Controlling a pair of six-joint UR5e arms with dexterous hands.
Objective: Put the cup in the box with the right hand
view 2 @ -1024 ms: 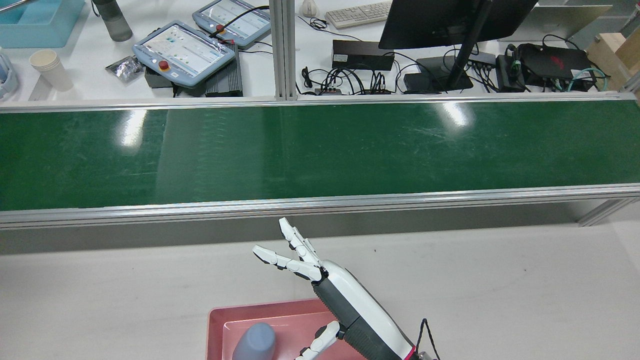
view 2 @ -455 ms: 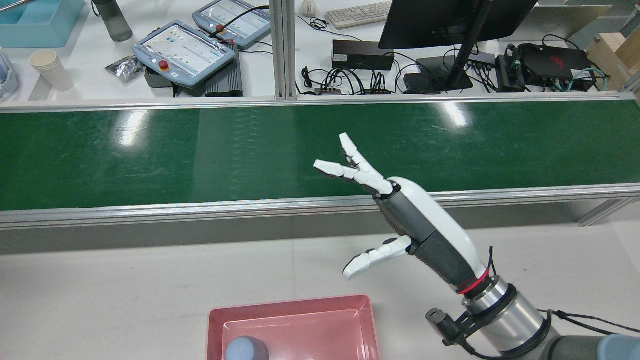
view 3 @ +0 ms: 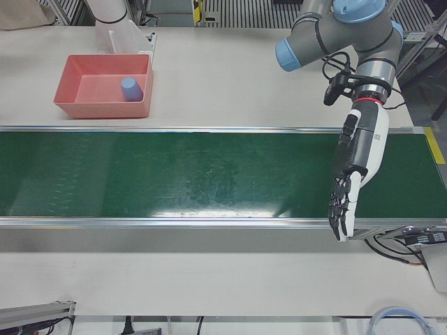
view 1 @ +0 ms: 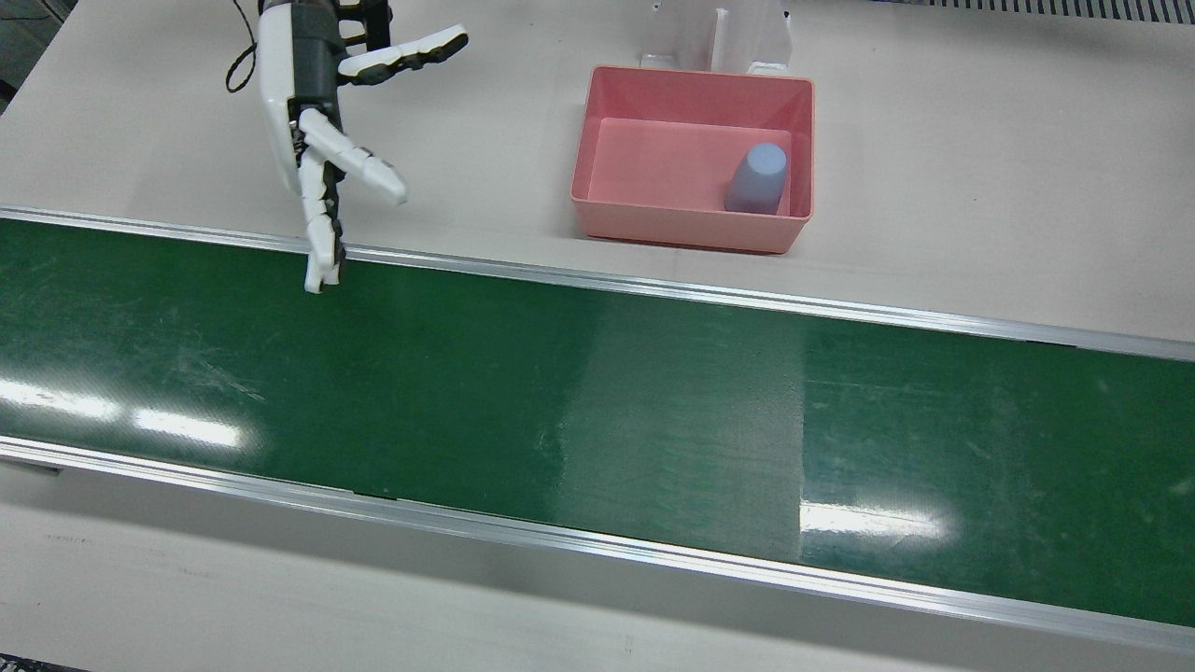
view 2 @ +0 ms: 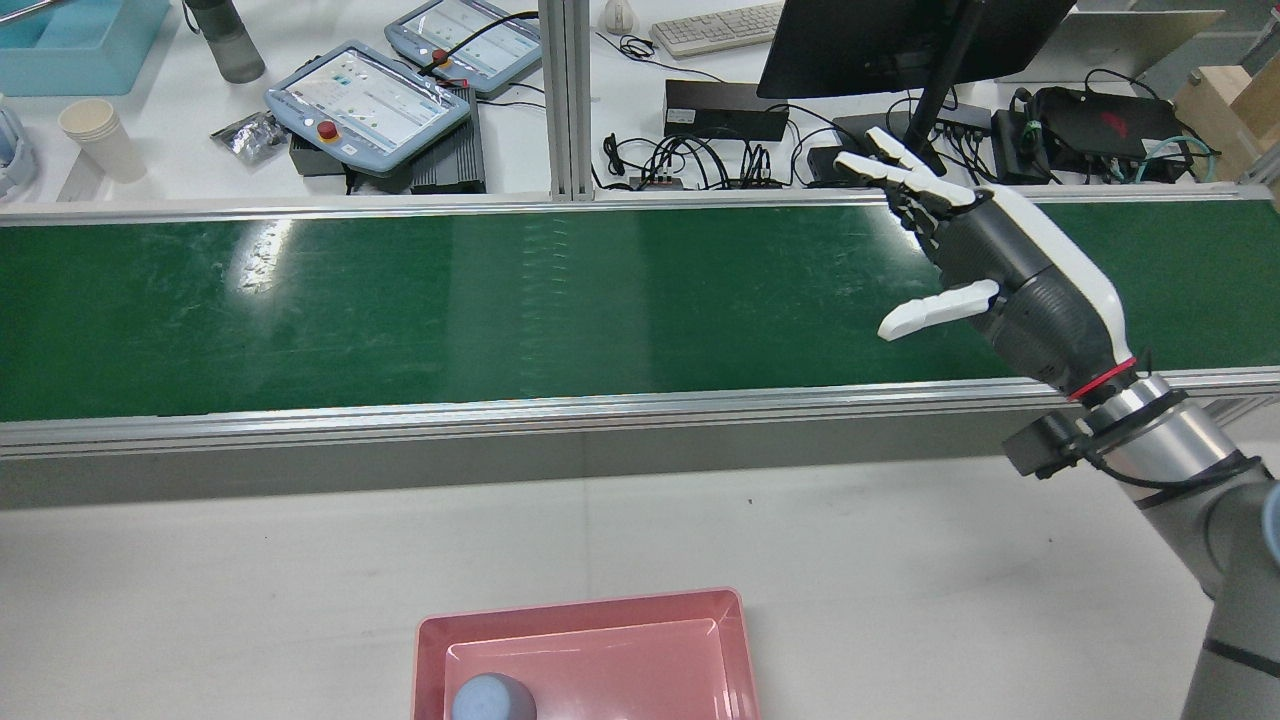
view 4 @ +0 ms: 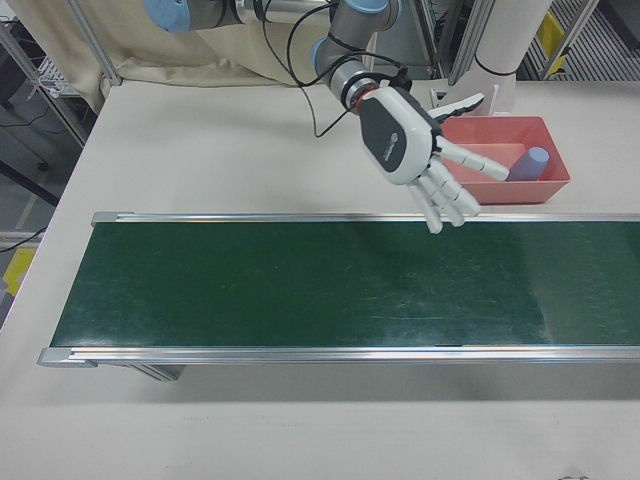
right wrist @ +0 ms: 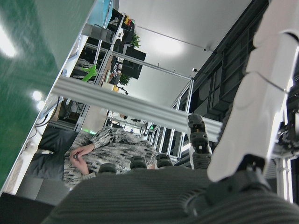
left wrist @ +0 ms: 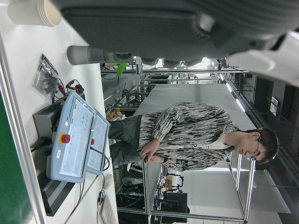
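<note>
The cup (view 1: 757, 177) stands upside down inside the pink box (view 1: 690, 230), near one end wall, so the placing looks done; it seems a light, stiff plastic tumbler, smooth and liable to slip, best taken around its sides by opposed fingers. The right hand (view 2: 985, 262) hovers over the green conveyor belt (view 2: 500, 300), fingers spread and empty; the left hand (view 3: 353, 174) also hangs open over the belt, well apart from the box.
</note>
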